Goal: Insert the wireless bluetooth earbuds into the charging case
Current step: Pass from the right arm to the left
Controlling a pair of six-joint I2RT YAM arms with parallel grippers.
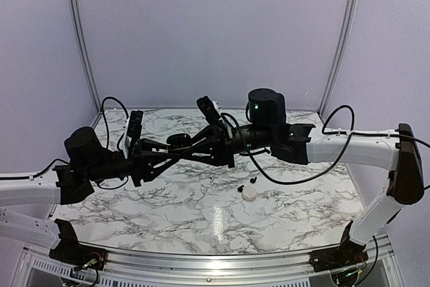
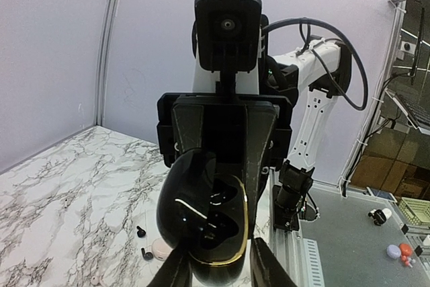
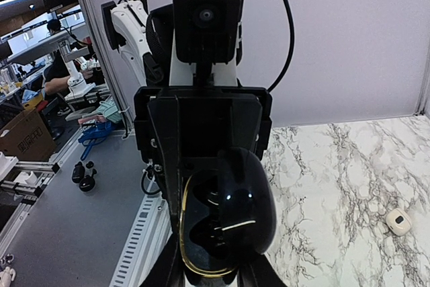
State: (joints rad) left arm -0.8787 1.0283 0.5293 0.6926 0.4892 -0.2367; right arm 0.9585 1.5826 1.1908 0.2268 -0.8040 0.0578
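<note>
With my left gripper (image 2: 222, 270) and right gripper (image 3: 211, 273) both pinched on the open black charging case (image 2: 201, 223) between their fingers, and the earbuds (image 1: 254, 180) on the table (image 1: 168, 199) well below them, opposing pulls could twist the case loose and drop it.

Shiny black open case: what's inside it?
Only dark, shiny hollows show inside the gold-rimmed black charging case. Whether anything sits in them is too dark to tell.
</note>
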